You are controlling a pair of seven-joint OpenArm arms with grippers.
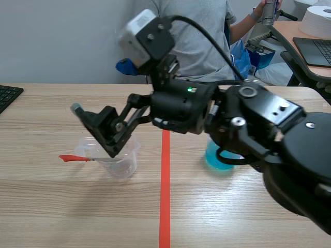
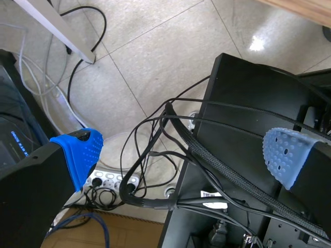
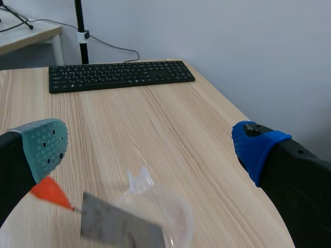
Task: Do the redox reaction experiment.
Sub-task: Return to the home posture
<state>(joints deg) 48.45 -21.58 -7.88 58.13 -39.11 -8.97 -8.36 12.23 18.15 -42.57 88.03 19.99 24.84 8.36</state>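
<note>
Off the bench (image 1: 232,217), left hand (image 2: 181,150) hangs fingers apart above floor cables (image 2: 155,134). Right hand (image 1: 95,132), fingers spread, hovers over clear beaker (image 1: 121,164) holding a grey metal strip (image 3: 119,227); blue-liquid beaker (image 1: 217,159) sits to its right across the table, keyboard (image 3: 119,76) off to the left.

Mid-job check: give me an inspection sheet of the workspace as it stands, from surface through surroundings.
Surface: wooden table, with an orange-red tape line down its middle.
Job's things: clear beaker left of the tape, a grey strip with an orange-red end resting against its rim; beaker of blue liquid right of the tape, partly hidden by the right arm.
Clutter: black keyboard at the table's left edge.
Grippers: right gripper open, above the clear beaker; left gripper open, off the table, facing the floor.
Cables: black cables and a power strip on the floor.
Surroundings: a person seated across the table.
</note>
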